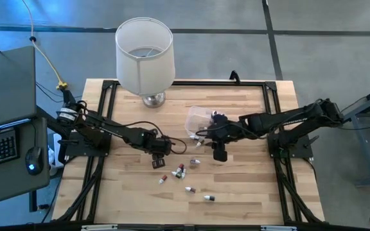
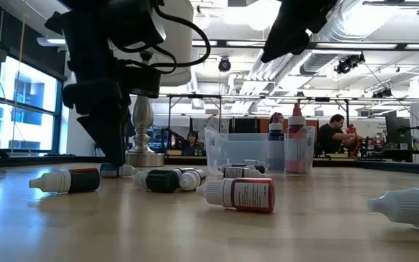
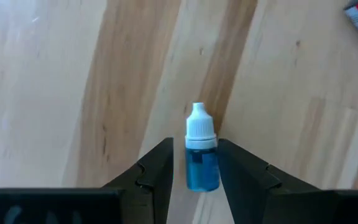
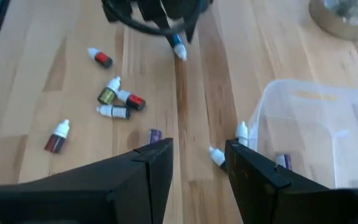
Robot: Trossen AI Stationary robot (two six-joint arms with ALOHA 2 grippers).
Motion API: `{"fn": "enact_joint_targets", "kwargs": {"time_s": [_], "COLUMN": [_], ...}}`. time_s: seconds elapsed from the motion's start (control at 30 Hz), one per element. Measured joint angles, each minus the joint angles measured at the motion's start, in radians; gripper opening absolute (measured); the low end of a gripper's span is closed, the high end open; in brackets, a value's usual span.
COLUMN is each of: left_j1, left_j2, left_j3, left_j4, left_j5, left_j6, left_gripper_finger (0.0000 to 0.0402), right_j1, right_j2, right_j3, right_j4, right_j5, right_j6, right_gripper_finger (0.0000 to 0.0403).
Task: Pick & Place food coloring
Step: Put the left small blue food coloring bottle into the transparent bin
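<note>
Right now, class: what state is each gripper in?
Left gripper: partly open around a blue bottle, cap pointing away from the wrist.
Right gripper: open, holding nothing, above the table beside the tub.

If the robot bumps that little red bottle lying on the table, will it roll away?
Probably. The red bottle is round and lies on its side on the smooth wooden table, so a nudge might roll it. It looks tiny, so likely light.

A blue bottle [image 3: 201, 163] with white cap sits between black fingers [image 3: 156, 171].
</note>
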Motion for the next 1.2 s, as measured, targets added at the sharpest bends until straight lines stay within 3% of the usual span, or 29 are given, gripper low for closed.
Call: {"fn": "enact_joint_targets", "kwargs": {"time_s": [0.13,0.37,0.53,0.73,0.9,1.1,1.2], "left_j1": [0.0,0.0,0.0,0.0,0.0,0.0,0.0], "left_j2": [0.0,0.06,0.104,0.106,0.109,0.119,0.115], "left_j3": [0.0,0.002,0.004,0.003,0.027,0.13,0.205], "left_j4": [0.0,0.019,0.034,0.04,0.025,0.015,0.015], "left_j5": [-0.015,0.033,0.041,0.042,0.041,0.022,-0.009], "left_j6": [0.019,0.025,0.017,0.014,0.007,0.041,0.074], "left_gripper_finger": [0.0122,0.0122,0.0122,0.0109,0.0066,0.0078,0.0086], "right_j1": [0.0,0.01,0.067,0.178,0.279,0.402,0.459], "right_j2": [0.0,0.0,0.0,0.0,-0.001,-0.01,-0.029], "right_j3": [0.0,0.0,0.0,-0.001,-0.001,-0.002,-0.059], "right_j4": [0.022,0.002,-0.025,-0.119,-0.202,-0.242,-0.105], "right_j5": [-0.017,-0.183,-0.186,-0.103,0.078,0.068,0.07], "right_j6": [0.039,0.124,0.144,0.197,0.281,0.257,0.226], "right_gripper_finger": [0.0139,0.0139,0.0139,0.0139,0.0139,0.0139,0.0139]}}
